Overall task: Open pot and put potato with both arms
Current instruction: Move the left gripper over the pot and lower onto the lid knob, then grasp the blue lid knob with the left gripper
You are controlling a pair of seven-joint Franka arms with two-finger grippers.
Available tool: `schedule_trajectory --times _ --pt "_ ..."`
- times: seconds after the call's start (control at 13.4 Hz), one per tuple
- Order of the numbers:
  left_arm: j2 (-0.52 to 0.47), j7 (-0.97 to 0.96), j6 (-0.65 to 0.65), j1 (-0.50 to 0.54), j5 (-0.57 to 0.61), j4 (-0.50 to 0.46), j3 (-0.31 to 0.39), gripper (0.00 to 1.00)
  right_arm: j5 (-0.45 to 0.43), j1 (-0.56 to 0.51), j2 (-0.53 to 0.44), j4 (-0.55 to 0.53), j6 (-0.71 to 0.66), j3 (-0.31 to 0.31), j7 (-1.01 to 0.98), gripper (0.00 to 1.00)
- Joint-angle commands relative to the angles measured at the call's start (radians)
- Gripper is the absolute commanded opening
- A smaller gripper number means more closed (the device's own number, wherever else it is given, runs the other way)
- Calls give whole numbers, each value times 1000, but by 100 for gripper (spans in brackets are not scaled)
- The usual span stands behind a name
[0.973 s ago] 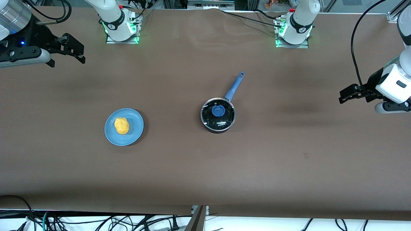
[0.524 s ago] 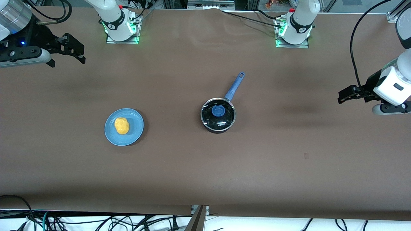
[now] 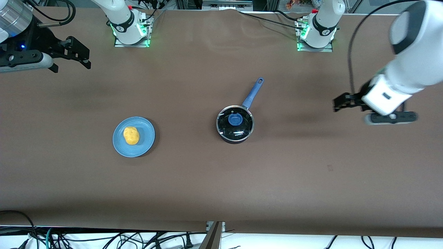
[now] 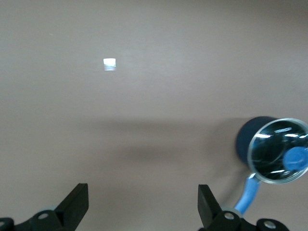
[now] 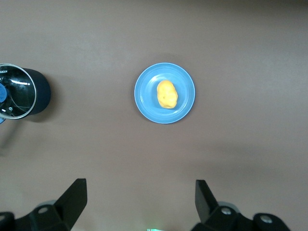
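The black pot [image 3: 236, 139] stands mid-table, its long blue handle [image 3: 253, 92] pointing toward the robots' bases. A clear glass lid with a blue knob [image 3: 235, 119] covers it. The yellow-orange potato [image 3: 131, 135] lies on a blue plate [image 3: 147, 133] toward the right arm's end. My left gripper [image 3: 337, 102] is open and empty, up over bare table toward the left arm's end from the pot. Its wrist view shows the gripper [image 4: 143, 197] and the pot [image 4: 246, 139]. My right gripper [image 3: 86, 57] is open and empty, waiting high at its own end. Its wrist view shows the gripper [image 5: 139, 190], the potato [image 5: 167, 94] and the pot [image 5: 42, 94].
A brown cloth [image 3: 221, 186] covers the whole table. The two arm bases [image 3: 131, 31] stand along the edge farthest from the front camera. Cables hang below the table edge nearest that camera.
My left arm has swung in from the table's end toward the pot, with its gripper still open. My right arm has barely moved. Pot, lid, plate and potato are unmoved.
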Motion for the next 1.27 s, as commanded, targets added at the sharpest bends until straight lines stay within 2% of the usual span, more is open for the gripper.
schedule_trajectory --times 0.0,0.37,0.75,1.2 --pt "58 -137 79 -95 0 10 -33 100 -6 -7 -1 4 2 1 -9 99" --pt "206 -389 304 -293 6 7 -34 100 -8 -4 0 4 2 3 -9 99" --pt "361 -438 498 -402 19 8 -33 100 -9 -5 0 4 2 1 -9 100" --pt "437 -469 504 -439 129 13 -33 100 -9 -5 0 4 2 1 -9 99"
